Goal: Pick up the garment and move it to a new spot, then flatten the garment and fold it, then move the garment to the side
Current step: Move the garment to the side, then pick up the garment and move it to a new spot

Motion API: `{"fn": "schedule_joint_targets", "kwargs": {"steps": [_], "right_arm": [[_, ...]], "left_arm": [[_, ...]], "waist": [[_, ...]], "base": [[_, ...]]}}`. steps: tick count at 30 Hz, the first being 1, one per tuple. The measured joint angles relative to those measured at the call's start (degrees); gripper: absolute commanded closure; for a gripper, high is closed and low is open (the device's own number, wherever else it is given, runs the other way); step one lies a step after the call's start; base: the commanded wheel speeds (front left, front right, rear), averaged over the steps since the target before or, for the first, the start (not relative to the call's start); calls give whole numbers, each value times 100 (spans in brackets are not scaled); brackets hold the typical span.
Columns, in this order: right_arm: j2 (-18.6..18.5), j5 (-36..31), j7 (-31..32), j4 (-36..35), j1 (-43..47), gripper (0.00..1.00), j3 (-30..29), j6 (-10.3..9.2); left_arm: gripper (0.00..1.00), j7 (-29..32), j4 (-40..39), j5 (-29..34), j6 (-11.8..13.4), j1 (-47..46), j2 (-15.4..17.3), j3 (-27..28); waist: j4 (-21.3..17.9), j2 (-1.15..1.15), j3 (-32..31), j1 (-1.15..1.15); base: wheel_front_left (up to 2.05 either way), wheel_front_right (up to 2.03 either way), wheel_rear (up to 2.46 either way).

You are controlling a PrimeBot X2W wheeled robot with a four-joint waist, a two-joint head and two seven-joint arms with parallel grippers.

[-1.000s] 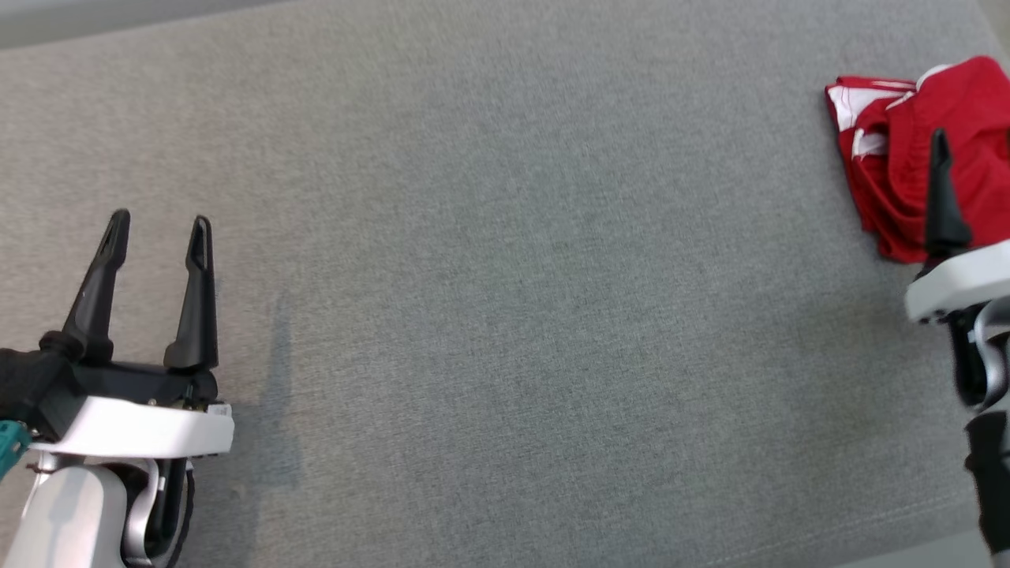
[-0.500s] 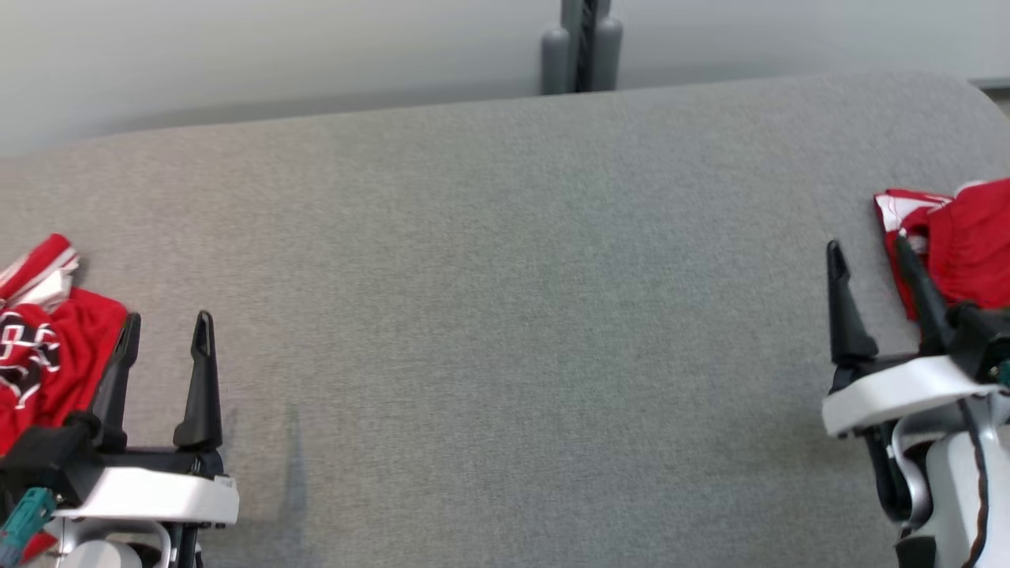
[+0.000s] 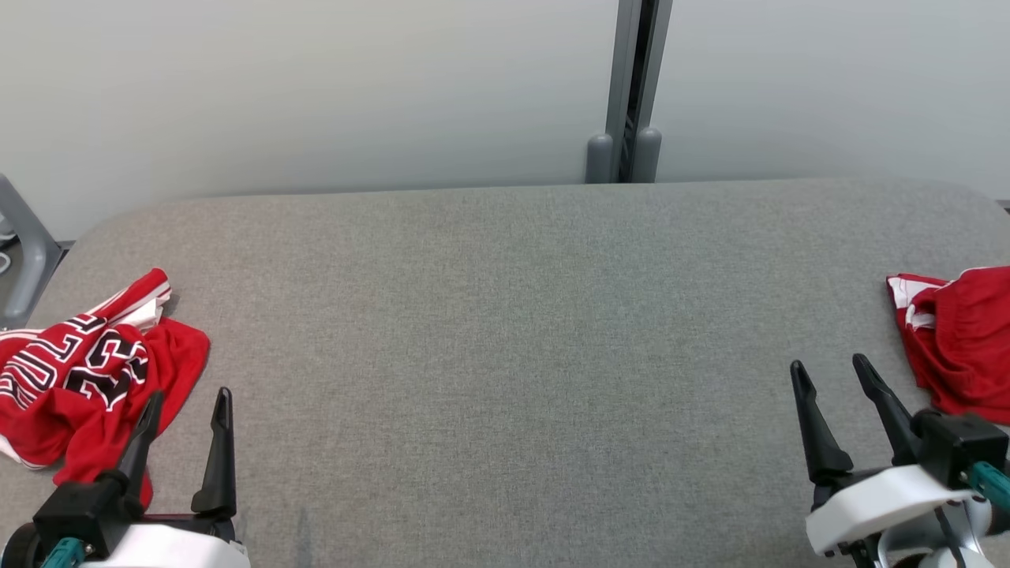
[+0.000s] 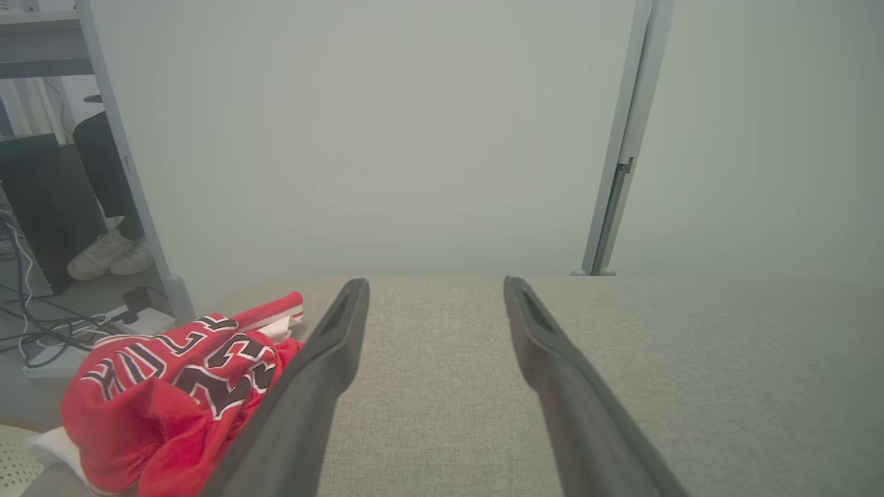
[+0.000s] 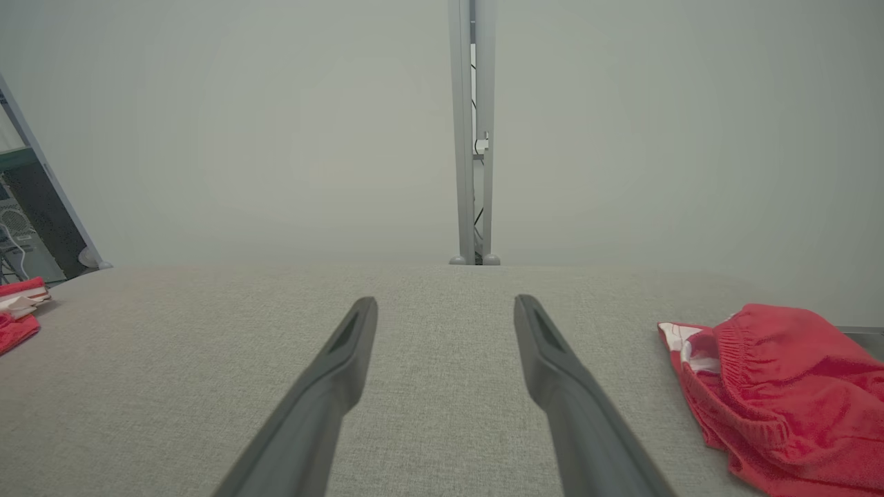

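A crumpled red jersey garment (image 3: 87,371) with black-and-white lettering lies at the left end of the grey table (image 3: 505,315); it also shows as the jersey (image 4: 159,386) and its edge (image 5: 14,331). A second red garment with an elastic waistband (image 3: 963,339) (image 5: 780,386) lies bunched at the right end. My left gripper (image 3: 189,393) (image 4: 435,283) stands open just right of the jersey, holding nothing. The right gripper (image 3: 828,363) (image 5: 445,300) is open too, just left of the waistband garment, with nothing between its fingers.
A pale wall with a grey upright post (image 3: 631,79) stands behind the table's far edge. A grey metal frame leg (image 3: 24,244) is off the left end. A person's shoes (image 4: 110,255) and cables on the floor lie beyond the left end.
The head camera has tilted up, so the whole picture slid down and the wall, post and left jersey came into view. Both grippers stay open and empty.
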Motion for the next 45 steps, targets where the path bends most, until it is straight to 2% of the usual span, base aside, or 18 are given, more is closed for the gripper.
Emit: {"fn": "schedule_joint_targets", "kwargs": {"steps": [18, 45], "right_arm": [[89, 44, 335, -798, 793, 0, -313, -1], [124, 119, 357, -864, 894, 0, -312, -1]], "left_arm": [[0, 326, -235, 27, 200, 455, 40, -127], [0, 458, -435, -30, 352, 509, 73, -219]], "waist": [[-122, 0, -380, 0], [-57, 0, -367, 0]], "base": [[0, 0, 0], [0, 0, 0]]}}
